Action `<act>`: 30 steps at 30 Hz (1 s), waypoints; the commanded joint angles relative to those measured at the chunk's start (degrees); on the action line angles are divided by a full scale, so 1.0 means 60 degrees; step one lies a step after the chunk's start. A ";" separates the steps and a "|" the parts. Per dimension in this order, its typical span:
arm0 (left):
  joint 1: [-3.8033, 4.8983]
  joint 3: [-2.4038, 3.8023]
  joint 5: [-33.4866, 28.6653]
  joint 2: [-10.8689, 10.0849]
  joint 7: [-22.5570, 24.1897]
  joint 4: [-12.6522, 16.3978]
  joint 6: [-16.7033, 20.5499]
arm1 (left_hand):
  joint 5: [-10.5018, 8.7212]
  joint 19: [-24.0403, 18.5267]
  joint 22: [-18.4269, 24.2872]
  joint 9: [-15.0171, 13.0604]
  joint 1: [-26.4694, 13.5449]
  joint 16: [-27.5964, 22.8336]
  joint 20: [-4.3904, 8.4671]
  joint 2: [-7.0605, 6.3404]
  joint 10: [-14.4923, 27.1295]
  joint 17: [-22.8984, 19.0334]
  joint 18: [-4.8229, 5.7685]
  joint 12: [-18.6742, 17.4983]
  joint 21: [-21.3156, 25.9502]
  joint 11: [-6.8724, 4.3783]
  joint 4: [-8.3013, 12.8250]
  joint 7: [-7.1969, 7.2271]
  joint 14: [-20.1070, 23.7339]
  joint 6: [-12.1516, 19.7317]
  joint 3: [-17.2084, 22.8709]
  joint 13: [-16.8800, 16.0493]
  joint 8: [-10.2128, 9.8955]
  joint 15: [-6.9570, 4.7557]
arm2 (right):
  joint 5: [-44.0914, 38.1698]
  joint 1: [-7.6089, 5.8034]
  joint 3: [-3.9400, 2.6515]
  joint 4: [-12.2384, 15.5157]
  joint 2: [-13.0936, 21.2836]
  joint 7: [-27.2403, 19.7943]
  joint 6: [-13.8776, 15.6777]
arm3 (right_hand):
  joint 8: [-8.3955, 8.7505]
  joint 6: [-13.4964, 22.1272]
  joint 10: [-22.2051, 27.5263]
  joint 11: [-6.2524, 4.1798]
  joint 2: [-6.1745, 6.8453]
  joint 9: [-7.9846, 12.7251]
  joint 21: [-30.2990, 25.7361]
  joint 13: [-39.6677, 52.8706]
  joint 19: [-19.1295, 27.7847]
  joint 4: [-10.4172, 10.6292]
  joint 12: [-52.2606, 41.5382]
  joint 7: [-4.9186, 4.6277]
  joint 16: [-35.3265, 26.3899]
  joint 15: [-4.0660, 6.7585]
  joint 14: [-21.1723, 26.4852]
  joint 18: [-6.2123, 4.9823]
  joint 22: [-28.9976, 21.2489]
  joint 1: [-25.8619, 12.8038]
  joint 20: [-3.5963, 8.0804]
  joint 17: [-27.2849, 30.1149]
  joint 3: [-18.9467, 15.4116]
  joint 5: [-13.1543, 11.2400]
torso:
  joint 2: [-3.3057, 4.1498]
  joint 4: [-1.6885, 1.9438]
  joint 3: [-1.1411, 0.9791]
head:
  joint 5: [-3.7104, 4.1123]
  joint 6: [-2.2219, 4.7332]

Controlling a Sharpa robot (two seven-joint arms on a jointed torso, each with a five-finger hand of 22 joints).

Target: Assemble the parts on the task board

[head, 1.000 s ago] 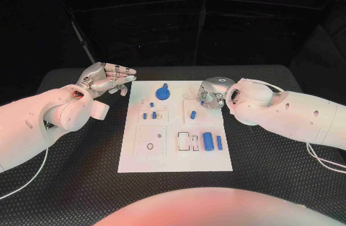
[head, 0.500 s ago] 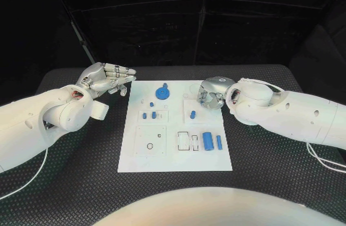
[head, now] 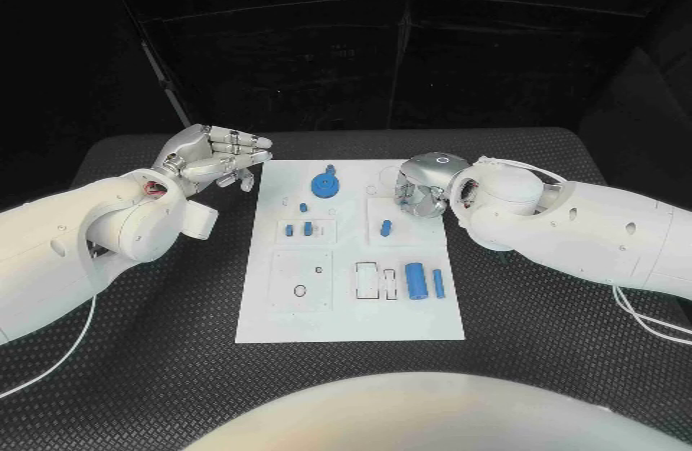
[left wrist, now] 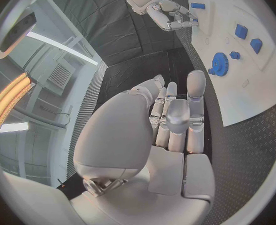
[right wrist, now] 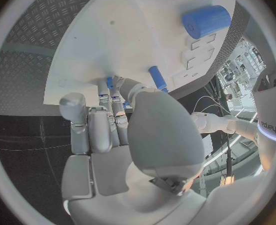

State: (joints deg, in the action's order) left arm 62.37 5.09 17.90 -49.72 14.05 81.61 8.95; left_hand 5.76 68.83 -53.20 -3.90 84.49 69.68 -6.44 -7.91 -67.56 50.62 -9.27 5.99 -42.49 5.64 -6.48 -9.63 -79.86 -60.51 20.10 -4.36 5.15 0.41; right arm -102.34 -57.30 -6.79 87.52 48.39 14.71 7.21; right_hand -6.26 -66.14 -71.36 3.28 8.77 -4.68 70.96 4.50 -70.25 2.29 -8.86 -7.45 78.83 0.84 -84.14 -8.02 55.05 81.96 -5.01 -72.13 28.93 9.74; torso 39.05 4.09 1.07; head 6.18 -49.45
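Note:
The white task board (head: 353,306) lies in the middle of the table. A blue gear (head: 326,183) (left wrist: 219,64) stands near its far edge. Below the gear are small blue pieces (head: 299,230). A blue peg (head: 387,229) (right wrist: 157,77) stands right of them. A thick blue cylinder (head: 415,280) (right wrist: 205,21) and a thin blue rod (head: 437,283) lie lower right. My right hand (head: 415,186) (right wrist: 106,125) hovers over the board's far right corner, fingers curled and pointing down, holding nothing. My left hand (head: 216,156) (left wrist: 175,120) is raised off the board's far left corner, empty.
The board has several vacant recesses, among them a ring-shaped mark (head: 300,292) at lower left and rectangular slots (head: 368,279) beside the cylinder. Black ribbed matting (head: 144,341) covers the table on both sides of the board.
The left hand's fingers have not moved. The right hand has barely shifted. Nothing on the board has moved.

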 commanded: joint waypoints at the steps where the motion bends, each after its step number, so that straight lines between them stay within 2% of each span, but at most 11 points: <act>1: 0.0008 0.0010 -0.0051 -0.0006 0.0054 0.0019 0.0005 | 0.0016 -0.0054 0.0018 0.0014 0.0079 -0.0064 -0.0006 0.0018 0.0073 -0.0011 -0.0101 0.0045 0.0032 -0.0014 0.0072 -0.0015 0.0051 0.0028 0.0010 0.0008 -0.0056 0.0033 | -0.0222 0.0049 0.0044 0.0058 0.0014 0.0117 -0.0011 | -0.0016 -0.0062 -0.0050 0.0006 -0.0061 0.0015 0.0065 0.0006 -0.0039 -0.0077 -0.0003 -0.0004 0.0053 0.0057 -0.0468 0.0160 0.0007 0.0072 0.0004 -0.0015 0.0015 0.0100 | -0.0003 -0.0005 -0.0003 | 0.0005 -0.0003; 11: -0.0015 0.0010 -0.0051 -0.0023 0.0058 0.0024 0.0012 | 0.0016 -0.0059 0.0036 0.0015 0.0096 -0.0069 -0.0007 0.0019 0.0101 -0.0020 -0.0104 0.0039 0.0059 -0.0004 0.0095 -0.0024 0.0054 0.0037 0.0026 0.0012 -0.0062 0.0037 | -0.0310 0.0055 0.0041 0.0393 0.0174 0.0152 0.0535 | 0.0022 -0.0044 -0.0035 0.0031 -0.0101 0.0036 0.0102 0.0001 -0.0068 -0.0186 0.0030 -0.0032 0.0085 0.0044 -0.0474 0.0171 0.0059 0.0114 0.0003 -0.0046 0.0038 0.0303 | -0.0008 -0.0004 0.0001 | 0.0000 0.0007; 30: -0.0035 0.0010 -0.0051 -0.0045 0.0051 0.0030 0.0013 | 0.0016 -0.0073 0.0066 0.0016 0.0115 -0.0085 -0.0011 0.0018 0.0148 -0.0047 -0.0110 0.0028 0.0105 0.0010 0.0127 -0.0037 0.0065 0.0048 0.0048 0.0018 -0.0067 0.0046 | -0.0071 0.0051 0.0029 0.1083 0.0606 0.0135 0.0916 | 0.0054 -0.0016 -0.0008 0.0049 -0.0082 0.0053 0.0123 -0.0005 -0.0079 -0.0262 0.0057 -0.0052 0.0096 0.0033 -0.0475 0.0175 0.0085 0.0132 -0.0001 -0.0052 0.0046 0.0372 | -0.0009 0.0005 0.0006 | -0.0002 0.0003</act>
State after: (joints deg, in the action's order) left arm 62.11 5.09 17.89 -49.95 14.04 81.65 8.98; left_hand 5.76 68.83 -52.84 -3.90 84.49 69.40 -6.44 -7.91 -67.14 50.40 -9.27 5.99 -42.20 5.63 -6.15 -9.63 -79.66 -60.51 20.43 -4.31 4.94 0.62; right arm -103.25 -56.92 -6.57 93.44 51.77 15.77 11.24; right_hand -6.21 -66.13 -71.25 3.40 8.33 -4.38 71.44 4.47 -70.25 1.03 -8.74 -7.45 79.05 0.84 -84.14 -8.02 55.46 82.40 -5.01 -72.35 29.25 11.70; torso 39.00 4.05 1.08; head 6.30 -49.38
